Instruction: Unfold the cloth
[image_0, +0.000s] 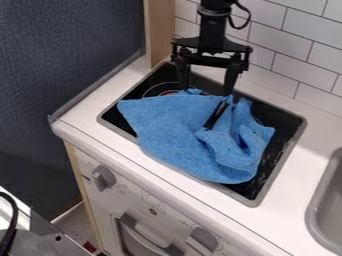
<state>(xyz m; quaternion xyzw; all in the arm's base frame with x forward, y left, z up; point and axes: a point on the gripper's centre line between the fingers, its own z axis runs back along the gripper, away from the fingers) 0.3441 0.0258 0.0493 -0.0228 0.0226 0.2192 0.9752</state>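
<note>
One black cable (13, 218), two knobs (103, 178), one blue cloth (175, 137), one claw (207, 90), two fingers (231, 79) apart

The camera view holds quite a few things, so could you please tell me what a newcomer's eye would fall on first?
The bright blue cloth, lying rumpled across the black stovetop. Next, the black gripper at the cloth's far edge, jaws apart, against white wall tiles.
</note>
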